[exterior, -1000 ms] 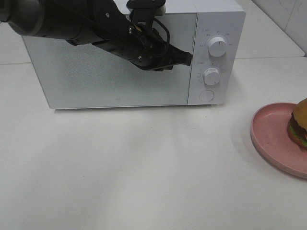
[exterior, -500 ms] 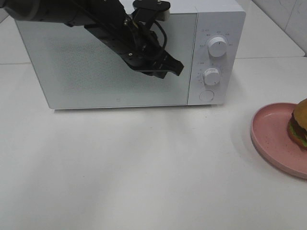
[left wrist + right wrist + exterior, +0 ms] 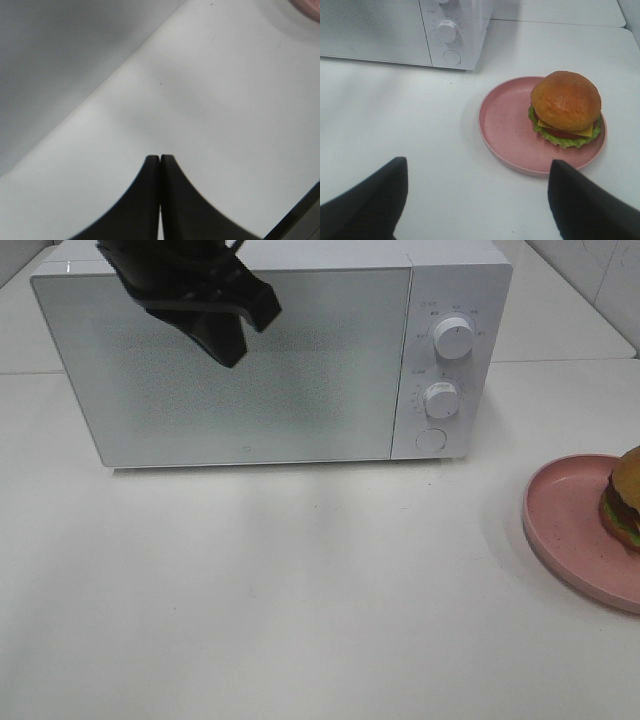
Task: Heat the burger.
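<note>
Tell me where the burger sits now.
The burger sits on the pink plate, toward one edge, at the far right of the exterior high view, right of the microwave.

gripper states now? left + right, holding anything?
Left gripper: closed, holding nothing, up in front of the microwave door.
Right gripper: open, empty, short of the burger.

Light was bright, soft and even, apparently from overhead. The microwave [image 3: 260,360] threw a faint, diffuse shadow toward six o'clock on the white table [image 3: 300,600]. The left gripper [image 3: 159,165] appeared as a blurred, dark silhouette at close range, and the right wrist view's foreground fingers [image 3: 365,200] were soft-edged. The burger [image 3: 566,107] was sharp, with mild sheen.
</note>
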{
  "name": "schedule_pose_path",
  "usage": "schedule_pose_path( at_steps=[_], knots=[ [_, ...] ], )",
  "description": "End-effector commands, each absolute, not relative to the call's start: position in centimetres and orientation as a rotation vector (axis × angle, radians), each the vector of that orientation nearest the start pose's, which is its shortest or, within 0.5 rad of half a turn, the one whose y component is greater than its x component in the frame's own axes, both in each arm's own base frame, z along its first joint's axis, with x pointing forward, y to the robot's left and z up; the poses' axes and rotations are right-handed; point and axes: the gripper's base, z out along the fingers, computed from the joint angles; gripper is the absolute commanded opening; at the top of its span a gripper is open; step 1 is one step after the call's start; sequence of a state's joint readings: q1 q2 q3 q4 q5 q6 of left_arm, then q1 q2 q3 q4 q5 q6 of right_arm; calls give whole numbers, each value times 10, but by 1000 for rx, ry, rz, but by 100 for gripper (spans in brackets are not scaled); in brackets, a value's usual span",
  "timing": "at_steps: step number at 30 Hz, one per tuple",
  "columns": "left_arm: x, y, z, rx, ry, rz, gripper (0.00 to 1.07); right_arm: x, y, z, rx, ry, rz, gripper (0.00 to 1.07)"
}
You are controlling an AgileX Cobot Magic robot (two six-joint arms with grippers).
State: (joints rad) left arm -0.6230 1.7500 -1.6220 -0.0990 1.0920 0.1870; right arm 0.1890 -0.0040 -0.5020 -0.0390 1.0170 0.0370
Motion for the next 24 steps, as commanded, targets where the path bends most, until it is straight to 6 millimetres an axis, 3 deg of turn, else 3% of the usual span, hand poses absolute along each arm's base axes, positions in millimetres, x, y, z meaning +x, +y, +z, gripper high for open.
schedule_pose_path(
  at_steps=[1,7,10,15,17,21,24],
  knots=[
    [298,-213,336,1016,2543,-172,0,-7,-4,282,-155,1950,93,73],
    [301,-178,341,890,2681,-90,0,-7,-4,282,-155,1950,93,73],
    [312,-148,347,732,2720,-138,0,-7,-4,282,-155,1950,93,73],
    [315,-120,356,601,2729,-174,0,-7,-4,282,-155,1950,93,73],
    [312,-95,357,511,2748,-149,0,-7,-4,282,-155,1950,93,73],
    [299,-73,357,439,2764,-122,0,-7,-4,282,-155,1950,93,73],
    [274,-53,352,370,2797,-105,0,-7,-4,282,-155,1950,93,73]
  ],
)
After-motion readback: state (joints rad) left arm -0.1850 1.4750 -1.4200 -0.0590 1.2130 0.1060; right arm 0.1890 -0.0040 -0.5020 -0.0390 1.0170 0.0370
